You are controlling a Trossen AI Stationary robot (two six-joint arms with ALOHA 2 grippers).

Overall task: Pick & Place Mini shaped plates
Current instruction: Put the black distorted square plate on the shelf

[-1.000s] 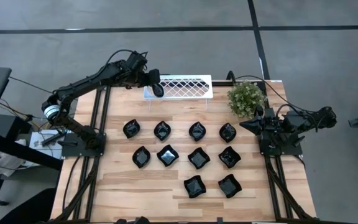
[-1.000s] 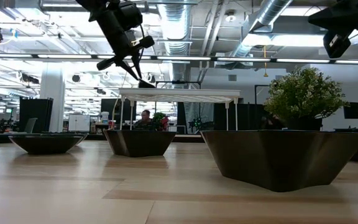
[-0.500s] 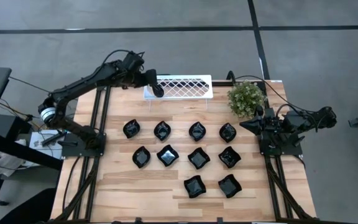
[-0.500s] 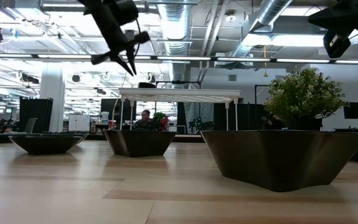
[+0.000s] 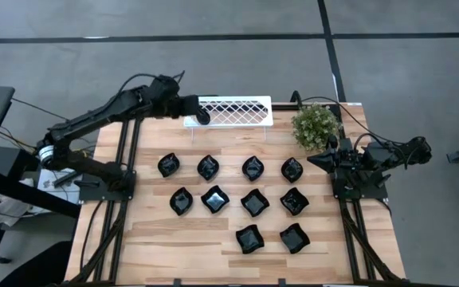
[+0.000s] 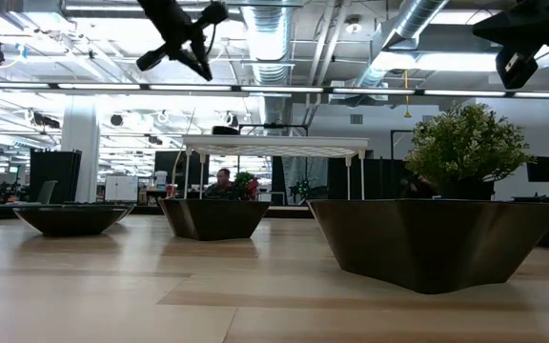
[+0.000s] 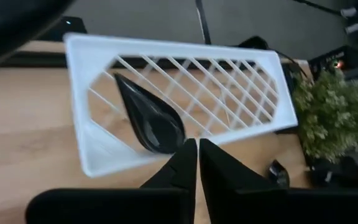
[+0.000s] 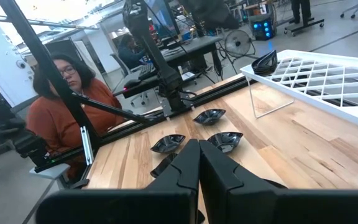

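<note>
The left gripper (image 7: 193, 163) hangs above the left end of the white lattice wire rack (image 5: 237, 111) at the table's far edge, its two dark fingers pinched nearly together on nothing; directly ahead of and below them, in the left wrist view, one glossy black teardrop-shaped mini plate (image 7: 149, 119) lies on the rack's lattice, its rounded bowl end nearest the fingertips and its pointed tip running away toward the rack's far corner, so its long axis sits slantwise to the rack's long side; that plate is placed, I judge, and the coming move turns on the ten glossy black mini shaped plates on the pale wooden table (image 5: 154, 239), which lie well apart from this gripper toward the near side, in rows of four, four and two; the nearest to the left arm is the plate at the left end of the top row (image 5: 168, 166); the right gripper (image 8: 198, 163), clenched and empty, rests parked at the right edge beside the small green potted plant (image 5: 315, 126); the high view alone gives the rows' layout; the left wrist view alone shows the teardrop's heading; the low view shows the left gripper (image 6: 191, 40) raised clear above the rack's top.
</note>
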